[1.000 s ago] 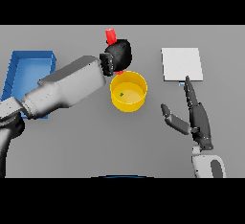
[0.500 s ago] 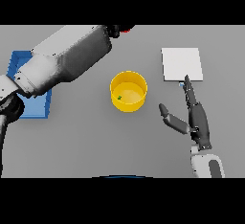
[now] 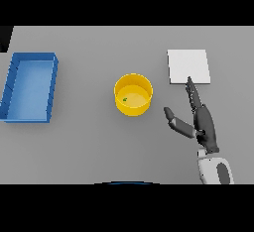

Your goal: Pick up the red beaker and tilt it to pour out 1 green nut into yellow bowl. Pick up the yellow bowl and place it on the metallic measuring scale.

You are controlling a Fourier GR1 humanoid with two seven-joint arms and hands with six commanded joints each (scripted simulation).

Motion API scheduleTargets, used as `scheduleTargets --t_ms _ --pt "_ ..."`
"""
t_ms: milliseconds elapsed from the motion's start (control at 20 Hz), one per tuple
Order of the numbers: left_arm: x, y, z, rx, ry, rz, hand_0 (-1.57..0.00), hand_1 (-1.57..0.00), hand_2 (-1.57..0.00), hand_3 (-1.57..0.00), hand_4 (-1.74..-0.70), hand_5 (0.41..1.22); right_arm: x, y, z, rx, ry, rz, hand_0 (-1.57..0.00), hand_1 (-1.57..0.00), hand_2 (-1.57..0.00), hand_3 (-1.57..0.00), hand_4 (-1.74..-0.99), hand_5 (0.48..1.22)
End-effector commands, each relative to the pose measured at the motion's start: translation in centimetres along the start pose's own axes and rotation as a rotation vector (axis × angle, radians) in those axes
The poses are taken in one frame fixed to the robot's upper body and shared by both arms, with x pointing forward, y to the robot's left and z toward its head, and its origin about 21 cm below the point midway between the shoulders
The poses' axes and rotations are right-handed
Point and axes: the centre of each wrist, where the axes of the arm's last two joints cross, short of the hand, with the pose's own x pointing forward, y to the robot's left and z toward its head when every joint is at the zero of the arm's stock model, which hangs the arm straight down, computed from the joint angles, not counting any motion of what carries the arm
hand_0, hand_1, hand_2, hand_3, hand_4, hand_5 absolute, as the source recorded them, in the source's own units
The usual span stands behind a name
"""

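The yellow bowl (image 3: pixel 133 94) stands upright in the middle of the table with one small green nut (image 3: pixel 124 99) on its floor. The metallic measuring scale (image 3: pixel 188 66), a pale square plate, lies to the bowl's right and farther back. My right hand (image 3: pixel 202 123) rests open to the right of the bowl, fingers straight and pointing toward the scale's near edge, thumb stretched toward the bowl without touching it. The red beaker and my left hand are out of view.
A blue rectangular tray (image 3: pixel 10 85) sits at the table's left side, nothing visible inside it.
My left arm, carrying the red beaker over the bowl, swung up and left and has gone out of view. A green nut lies in the bowl. The right hand stayed put.
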Motion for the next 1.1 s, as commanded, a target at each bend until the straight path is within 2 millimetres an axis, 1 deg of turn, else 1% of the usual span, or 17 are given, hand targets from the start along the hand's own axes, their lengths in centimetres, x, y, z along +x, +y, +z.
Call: scheduleTargets --t_ms 0,50,100,150,200,300,350,450,500,550,600,700,750,900,950,1000,1050 --pt "-1.7 -0.8 0.1 0.002 0.025 0.110 -1.57 -1.57 -1.57 -1.53 -1.74 1.221 0.0 -0.3 -0.3 -0.003 0.000 0.014 0.00 0.00 0.00 0.00 -1.121 0.588" --pt "-3.8 -1.8 0.5 0.012 0.068 0.230 -1.57 -1.57 -1.57 -1.54 -1.74 1.221 0.0 -0.3 -0.3 -0.002 -0.003 0.012 0.00 0.00 0.00 0.00 -1.118 0.595" --pt "-5.6 -3.4 0.8 0.020 0.112 0.316 -1.57 -1.57 -1.57 -1.54 -1.74 1.221 -0.1 -0.3 -0.4 0.000 0.007 0.015 0.00 0.00 0.00 0.00 -1.125 0.601" --pt "-7.2 -4.8 1.2 0.026 0.150 0.394 -1.57 -1.57 -1.57 -1.55 -1.74 1.221 0.0 -0.2 -0.3 0.001 -0.001 0.034 0.00 0.00 0.00 0.00 -1.127 0.606" --pt "-8.2 -6.6 1.3 0.030 0.217 0.458 -1.57 -1.57 -1.57 -1.55 -1.74 1.221 0.0 -0.1 -0.2 0.012 -0.004 0.045 0.00 0.00 0.00 0.00 -1.132 0.614" --pt "-9.7 -10.8 1.8 0.024 0.355 0.523 -1.57 -1.57 -1.57 -1.56 -1.74 1.221 -0.1 0.1 -0.4 0.021 0.002 0.045 0.00 0.00 0.00 0.00 -1.138 0.626" --pt "-10.3 -12.3 2.2 0.042 0.389 0.595 -1.57 -1.57 -1.57 -1.56 -1.74 1.221 0.0 0.0 -0.4 0.024 0.001 0.040 0.00 0.00 0.00 0.00 -1.142 0.628" --pt "-11.1 -14.6 2.9 0.058 0.474 0.716 -1.57 -1.57 -1.57 -1.57 -1.74 1.221 0.2 0.0 -0.5 0.028 -0.009 0.041 0.00 0.00 0.00 0.00 -1.133 0.640" --pt "-11.5 -15.9 3.3 0.058 0.530 0.770 -1.57 -1.57 -1.57 -1.57 -1.74 1.221 0.1 0.1 -0.1 0.034 -0.013 0.038 0.00 0.00 0.00 0.00 -1.138 0.648" --pt "-11.8 -17.4 3.8 0.047 0.566 0.811 -1.57 -1.57 -1.57 -1.57 -1.74 1.221 -0.1 -0.1 0.0 0.033 0.003 0.037 0.00 0.00 0.00 0.00 -1.133 0.655" --pt "-12.1 -18.5 4.4 0.054 0.585 0.846 -1.57 -1.57 -1.57 -1.57 -1.74 1.221 0.1 -0.1 -0.4 0.033 0.011 0.034 0.00 0.00 0.00 0.00 -1.129 0.659" --pt "-12.1 -21.5 5.7 0.048 0.610 0.897 -1.57 -1.57 -1.57 -1.57 -1.74 1.221 -0.4 -0.2 -0.3 0.038 0.006 0.025 0.00 0.00 0.00 0.00 -1.131 0.669" --pt "-11.6 -23.1 6.4 0.040 0.629 0.916 -1.57 -1.57 -1.57 -1.57 -1.74 1.221 -0.4 0.2 -0.1 0.036 -0.006 0.032 0.00 0.00 0.00 0.00 -1.141 0.673" --pt "-10.8 -26.8 8.9 0.032 0.655 0.983 -1.57 -1.57 -1.57 -1.57 -1.74 1.221 -0.2 -0.1 -0.4 0.033 -0.016 0.059 0.00 0.00 0.00 0.00 -1.166 0.676" --pt "-10.2 -27.4 9.4 0.031 0.658 1.000 -1.57 -1.57 -1.57 -1.57 -1.74 1.186 -0.4 -0.1 0.2 0.037 -0.016 0.057 0.00 0.00 0.00 0.00 -1.175 0.676" --pt "-9.7 -27.8 10.0 0.035 0.655 1.010 -1.57 -1.57 -1.57 -1.57 -1.74 1.151 -0.6 -0.2 0.2 0.037 -0.007 0.051 0.00 0.00 0.00 0.00 -1.174 0.676" --pt "-9.6 -28.0 10.6 0.033 0.666 1.022 -1.57 -1.57 -1.57 -1.57 -1.74 1.098 -0.4 -0.6 0.2 0.036 -0.015 0.053 0.00 0.00 0.00 0.00 -1.171 0.677"
